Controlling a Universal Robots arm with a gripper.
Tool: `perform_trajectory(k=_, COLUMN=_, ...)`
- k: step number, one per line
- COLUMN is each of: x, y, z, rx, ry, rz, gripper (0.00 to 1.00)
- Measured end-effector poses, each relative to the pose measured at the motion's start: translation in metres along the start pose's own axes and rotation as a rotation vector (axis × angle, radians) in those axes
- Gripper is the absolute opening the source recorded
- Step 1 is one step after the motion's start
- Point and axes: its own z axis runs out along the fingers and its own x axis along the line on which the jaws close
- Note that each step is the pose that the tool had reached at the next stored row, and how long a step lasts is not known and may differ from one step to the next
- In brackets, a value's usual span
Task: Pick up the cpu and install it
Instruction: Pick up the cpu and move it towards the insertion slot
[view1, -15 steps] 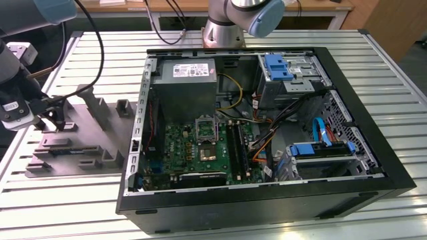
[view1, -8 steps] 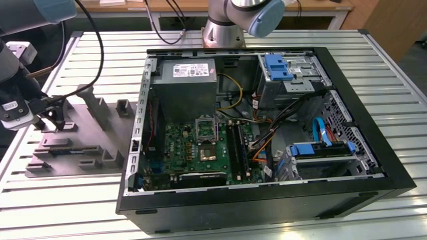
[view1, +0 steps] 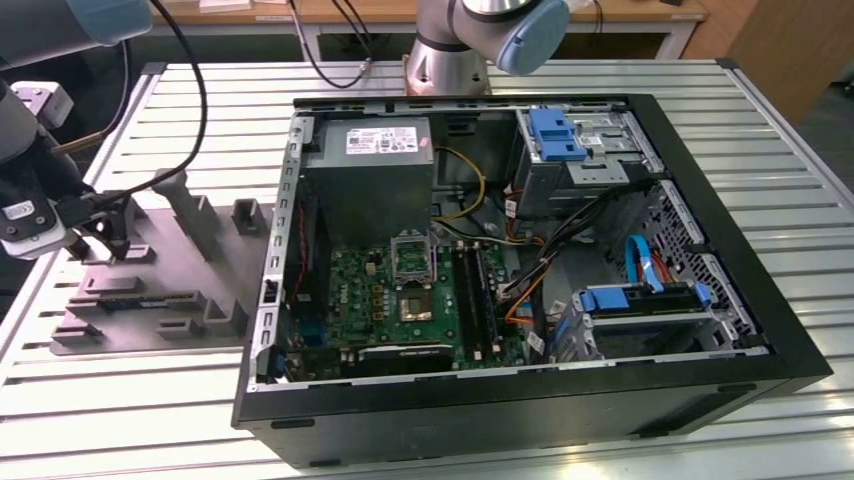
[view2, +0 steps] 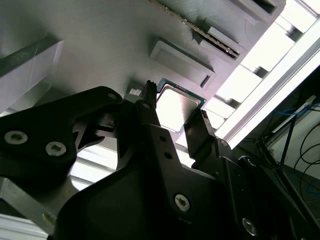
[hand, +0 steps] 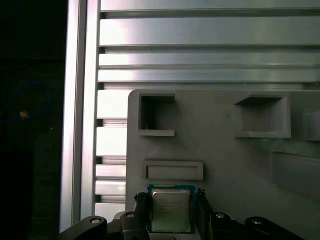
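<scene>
Silvery cpu (hand: 171, 210) edge-gripped between jaws.

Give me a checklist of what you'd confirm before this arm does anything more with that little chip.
1. The cpu sits inside the gripper: ok, its fingers flank it in both wrist views.
2. Grip closed: ok, the fingers look pressed against two opposite edges.
3. The cpu is lifted off the grey tray: cannot tell.
4. Socket on the motherboard uncovered: ok, its frame looks swung up in the exterior view.
5. Cables away from the socket: ok, they lie toward the exterior view's right.
</scene>
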Motion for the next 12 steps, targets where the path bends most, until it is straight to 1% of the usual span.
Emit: perform_trajectory(k=12, x=0.0001, y=0.0002, z=-0.0029, rx=0.0000, ry=0.0000, rz=0.000, gripper=0.47)
